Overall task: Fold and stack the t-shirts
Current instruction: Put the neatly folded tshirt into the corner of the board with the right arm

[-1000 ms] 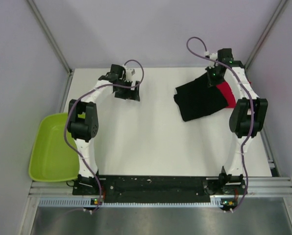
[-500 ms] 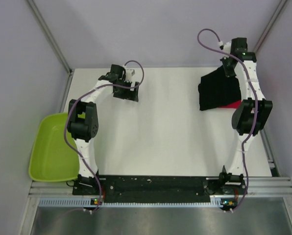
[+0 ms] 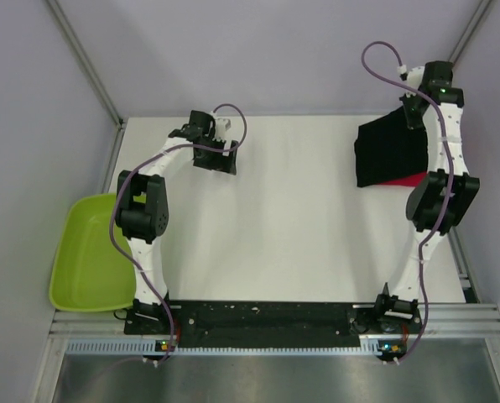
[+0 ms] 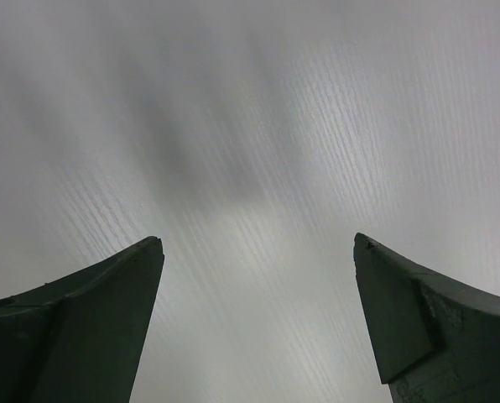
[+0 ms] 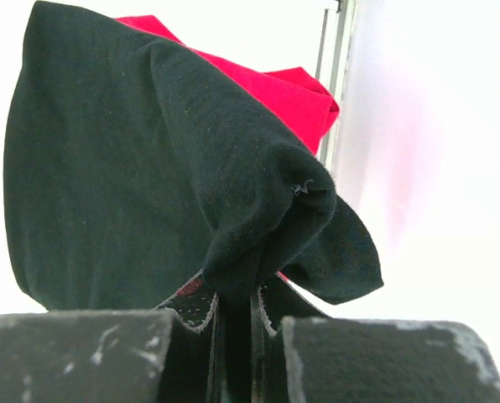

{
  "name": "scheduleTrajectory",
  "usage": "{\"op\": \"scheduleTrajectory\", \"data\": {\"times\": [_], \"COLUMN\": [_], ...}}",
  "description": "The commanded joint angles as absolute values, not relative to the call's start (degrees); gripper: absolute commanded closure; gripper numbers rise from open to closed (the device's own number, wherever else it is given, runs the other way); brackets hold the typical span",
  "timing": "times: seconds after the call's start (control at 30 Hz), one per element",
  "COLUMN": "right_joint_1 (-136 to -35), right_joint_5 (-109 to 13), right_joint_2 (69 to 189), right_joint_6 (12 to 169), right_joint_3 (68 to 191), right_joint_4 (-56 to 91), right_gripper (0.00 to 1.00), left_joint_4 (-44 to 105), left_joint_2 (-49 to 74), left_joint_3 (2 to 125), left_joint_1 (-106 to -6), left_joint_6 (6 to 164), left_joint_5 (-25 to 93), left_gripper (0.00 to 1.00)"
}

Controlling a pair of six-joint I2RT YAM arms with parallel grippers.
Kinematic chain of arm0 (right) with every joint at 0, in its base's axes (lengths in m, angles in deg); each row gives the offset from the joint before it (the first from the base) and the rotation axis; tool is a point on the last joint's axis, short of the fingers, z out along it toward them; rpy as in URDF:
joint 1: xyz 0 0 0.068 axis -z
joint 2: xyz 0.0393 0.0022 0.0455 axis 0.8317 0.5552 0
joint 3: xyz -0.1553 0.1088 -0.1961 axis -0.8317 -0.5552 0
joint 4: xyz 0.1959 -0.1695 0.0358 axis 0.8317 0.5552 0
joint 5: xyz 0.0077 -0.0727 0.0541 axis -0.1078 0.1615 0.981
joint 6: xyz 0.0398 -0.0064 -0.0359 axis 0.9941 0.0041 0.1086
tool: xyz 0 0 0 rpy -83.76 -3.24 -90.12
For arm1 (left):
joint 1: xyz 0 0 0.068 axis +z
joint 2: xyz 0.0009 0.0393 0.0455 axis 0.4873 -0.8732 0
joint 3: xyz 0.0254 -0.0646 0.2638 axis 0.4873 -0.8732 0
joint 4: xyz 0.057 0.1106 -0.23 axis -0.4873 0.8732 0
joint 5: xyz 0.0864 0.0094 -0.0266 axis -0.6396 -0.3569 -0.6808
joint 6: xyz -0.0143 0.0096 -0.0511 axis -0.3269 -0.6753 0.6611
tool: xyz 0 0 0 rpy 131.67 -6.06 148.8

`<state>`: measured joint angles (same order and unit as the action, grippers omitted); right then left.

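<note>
Right wrist view shows the right end effector point(image 5: 233, 312) pressed together on a bunched fold of the black t-shirt point(image 5: 124, 168), the cloth hanging from the pinch in a loose drape with one rounded corner flopping to the side. The red t-shirt point(image 5: 288, 92) shows behind it, rumpled.

From the top external view, the black t-shirt point(image 3: 388, 151) sits near the far right corner of the table point(image 3: 283, 227), covering most of the red t-shirt point(image 3: 408, 181), of which only a strip shows at the near edge of the black cloth.

This looks like the stacking step: black laid onto red. The next move probably calls for lowering the pinched fold, letting go, and squaring the black cloth over the red.

The left end effector point(image 4: 257, 243) hangs spread and empty over bare table toward the far edge, left of middle.
</note>
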<state>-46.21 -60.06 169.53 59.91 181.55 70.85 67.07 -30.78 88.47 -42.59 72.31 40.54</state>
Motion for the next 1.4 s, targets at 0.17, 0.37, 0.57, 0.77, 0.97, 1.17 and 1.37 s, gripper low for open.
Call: {"op": "scheduleTrajectory", "data": {"times": [0.17, 0.37, 0.57, 0.77, 0.97, 1.17, 1.37], "right_joint_1": [-41.51, -39.58, -40.19, -45.1, -50.38, -55.92, -58.82], "right_joint_5": [-62.49, -74.88, -75.7, -73.5, -61.76, -51.19, -43.61], "right_joint_2": [175.32, 181.74, 179.3, 169.2, 154.0, 134.58, 120.24], "right_joint_6": [56.16, 59.41, 64.07, 65.56, 70.92, 75.84, 81.04], "right_joint_3": [184.36, 186.03, 185.16, 178.84, 159.62, 127.47, 102.57], "right_joint_4": [62.25, 57.15, 56.36, 54.95, 49.78, 32.05, 15.69], "right_gripper": [1.0, 0.35, 0.01, 0.01, 0.01, 0.01, 0.01], "left_joint_4": [66.69, 66.69, 66.78, 67.22, 66.7, 55.99, 38.6], "left_joint_2": [-28.47, -27.94, -28.21, -26.54, -20.14, -8.63, 3.33], "left_joint_3": [88.11, 87.24, 87.23, 87.24, 81.8, 66.34, 46.23], "left_joint_1": [-42.61, -42.61, -42.61, -42.61, -42.61, -41.21, -37.87], "left_joint_6": [70.34, 69.46, 68.85, 65.6, 59.98, 59.44, 61.54], "left_joint_5": [38.41, 37.97, 38.23, 35.96, 32.53, 32.08, 33.14], "left_gripper": [0.01, 0.01, 0.01, 0.01, 0.01, 0.01, 0.01]}}
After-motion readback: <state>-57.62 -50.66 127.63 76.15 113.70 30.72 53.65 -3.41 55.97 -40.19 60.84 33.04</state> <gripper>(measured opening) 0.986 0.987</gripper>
